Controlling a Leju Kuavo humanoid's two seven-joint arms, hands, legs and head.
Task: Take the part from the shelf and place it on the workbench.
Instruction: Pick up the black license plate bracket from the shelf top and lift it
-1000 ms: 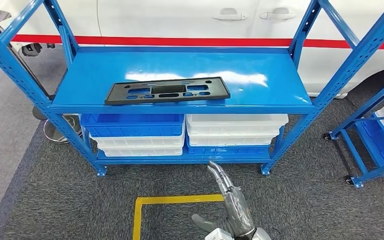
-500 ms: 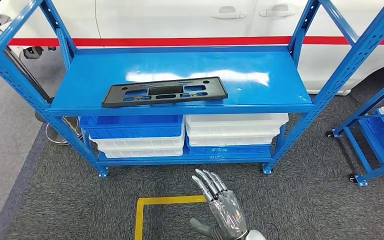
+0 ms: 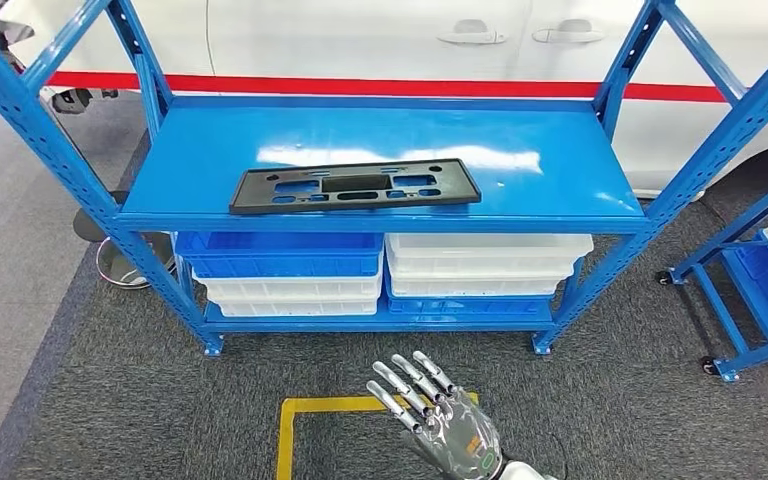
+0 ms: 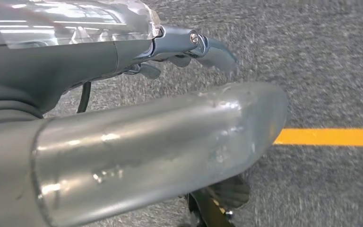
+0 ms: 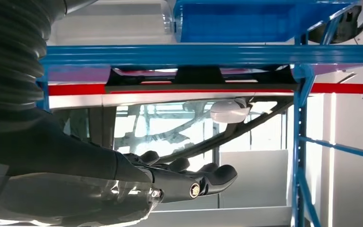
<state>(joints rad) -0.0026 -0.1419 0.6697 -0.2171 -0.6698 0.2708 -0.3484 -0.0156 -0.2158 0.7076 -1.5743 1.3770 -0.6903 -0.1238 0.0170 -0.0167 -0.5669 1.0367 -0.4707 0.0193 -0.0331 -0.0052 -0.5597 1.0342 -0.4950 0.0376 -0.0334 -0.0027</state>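
One flat black part (image 3: 356, 187), pierced with cut-outs, is laid near the front edge of the blue shelf (image 3: 560, 170); judged light, stiff, thin, best taken at a long edge. Right hand (image 3: 440, 420): empty, fingers spread, held low; left hand (image 4: 179, 45): state cannot be told

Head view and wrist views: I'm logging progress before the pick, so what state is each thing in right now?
black part: lying flat on the shelf's top board, untouched.
blue shelf: upright, the part on top, bins below.
blue bin: stacked on white bins, lower level.
white bins: stacked, lower level.
right hand: raised over the floor, fingers spread, holding nothing.
left hand: over the floor, nothing visibly held; fingers unclear.
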